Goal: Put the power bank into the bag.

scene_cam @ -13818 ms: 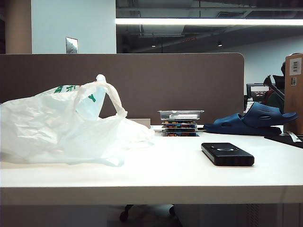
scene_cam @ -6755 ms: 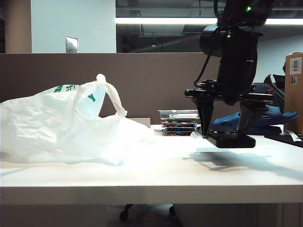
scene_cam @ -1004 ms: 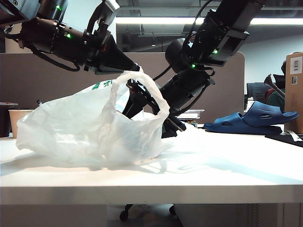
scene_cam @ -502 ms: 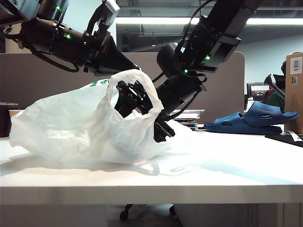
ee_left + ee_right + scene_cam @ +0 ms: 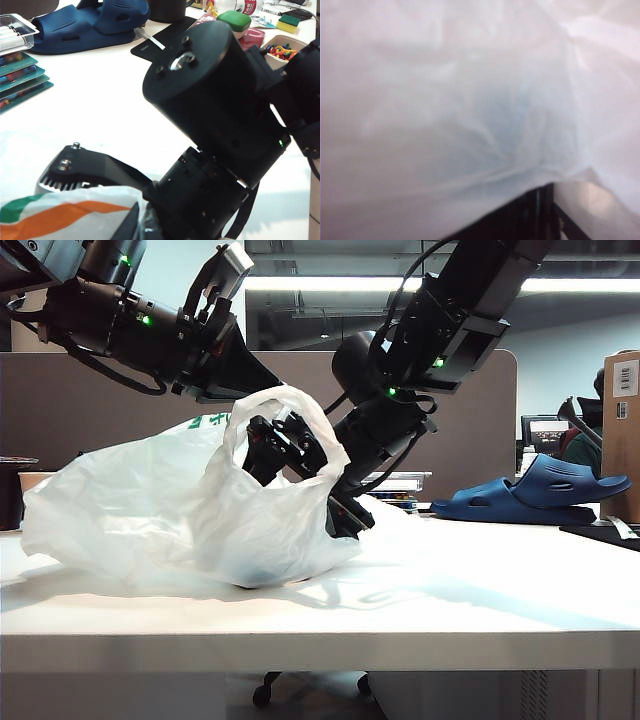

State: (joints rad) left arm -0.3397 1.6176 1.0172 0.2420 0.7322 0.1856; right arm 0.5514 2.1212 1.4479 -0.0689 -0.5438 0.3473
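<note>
The white bag [image 5: 150,510] lies on the table with its mouth facing right. My left gripper [image 5: 283,390] is shut on the bag's raised loop handle and holds the mouth up. In the left wrist view the bag's green and orange print [image 5: 60,215] sits right by that gripper [image 5: 134,226]. My right gripper [image 5: 300,480] reaches through the mouth with its fingers spread wide and open. A dark shape low inside the bag, seen through the film, looks like the power bank [image 5: 255,575], apart from the fingers. The right wrist view shows the bag's film [image 5: 445,100] from close up and a black gripper part at the bottom.
Dark blue slippers [image 5: 530,495] [image 5: 85,25] lie at the right rear. A stack of clear trays [image 5: 395,485] [image 5: 15,60] stands behind the bag. A cardboard box [image 5: 622,430] is at the far right and a dark cup [image 5: 10,490] at the far left. A brown partition runs behind the table.
The right gripper has stayed in about the same place in the bag's mouth and its fingers have spread. A dark shape now shows at the bag's bottom. The left gripper has kept still.
</note>
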